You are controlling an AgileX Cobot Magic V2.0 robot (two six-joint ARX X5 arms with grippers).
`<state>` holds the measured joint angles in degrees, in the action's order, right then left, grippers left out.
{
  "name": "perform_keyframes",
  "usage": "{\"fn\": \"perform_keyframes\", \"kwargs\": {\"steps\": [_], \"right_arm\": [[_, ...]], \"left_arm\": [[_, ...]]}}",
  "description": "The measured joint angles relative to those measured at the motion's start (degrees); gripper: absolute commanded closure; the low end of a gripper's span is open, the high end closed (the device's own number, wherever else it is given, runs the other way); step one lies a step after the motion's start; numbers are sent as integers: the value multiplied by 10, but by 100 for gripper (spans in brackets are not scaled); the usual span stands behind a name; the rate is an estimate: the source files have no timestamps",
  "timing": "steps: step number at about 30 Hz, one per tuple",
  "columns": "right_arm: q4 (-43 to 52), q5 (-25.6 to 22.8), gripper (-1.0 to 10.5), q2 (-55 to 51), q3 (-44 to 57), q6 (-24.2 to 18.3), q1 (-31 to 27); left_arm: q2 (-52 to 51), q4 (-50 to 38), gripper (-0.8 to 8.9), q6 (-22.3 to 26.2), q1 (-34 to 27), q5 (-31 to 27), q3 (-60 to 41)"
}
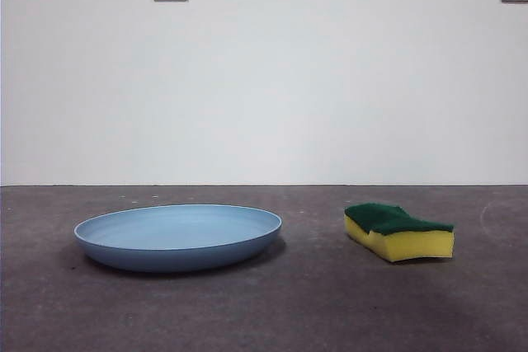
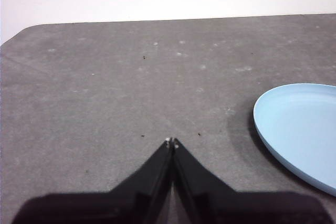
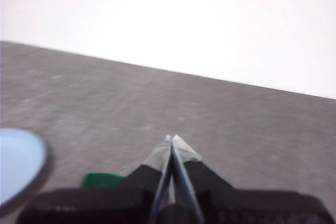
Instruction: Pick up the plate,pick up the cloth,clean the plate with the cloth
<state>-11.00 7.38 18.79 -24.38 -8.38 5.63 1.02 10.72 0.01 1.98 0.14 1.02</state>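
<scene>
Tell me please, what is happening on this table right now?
Nothing is being handled yet. A large round light-blue plastic plate lies flat on the grey table, and a yellow foam sponge with a dark green top lies beside it, apart from it. The left gripper is shut and empty near the plate's edge. The right gripper is also shut and empty, close to the sponge.

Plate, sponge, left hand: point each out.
plate (image 1: 177, 228): front view, inner floor, centre.
sponge (image 1: 394, 218): front view, green top layer.
left hand (image 2: 171, 142): left wrist view, where the shut tips meet.
</scene>
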Motion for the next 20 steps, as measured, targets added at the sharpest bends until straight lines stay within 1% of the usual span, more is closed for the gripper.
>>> {"fn": "perform_keyframes", "kwargs": {"steps": [3, 6, 11, 15, 18, 20], "right_arm": [[3, 0, 946, -36, 44, 0, -21], [27, 0, 946, -63, 95, 2, -26], [94, -1, 946, -116, 182, 34, -26], [90, -1, 946, -159, 230, 64, -26], [45, -1, 946, -184, 237, 81, -26], [40, -1, 946, -186, 237, 91, -26]], "left_arm": [[0, 0, 814, 0, 0, 0, 0], [0, 0, 815, 0, 0, 0, 0], [0, 0, 814, 0, 0, 0, 0], [0, 0, 815, 0, 0, 0, 0], [0, 0, 815, 0, 0, 0, 0], [0, 0, 814, 0, 0, 0, 0]]}}
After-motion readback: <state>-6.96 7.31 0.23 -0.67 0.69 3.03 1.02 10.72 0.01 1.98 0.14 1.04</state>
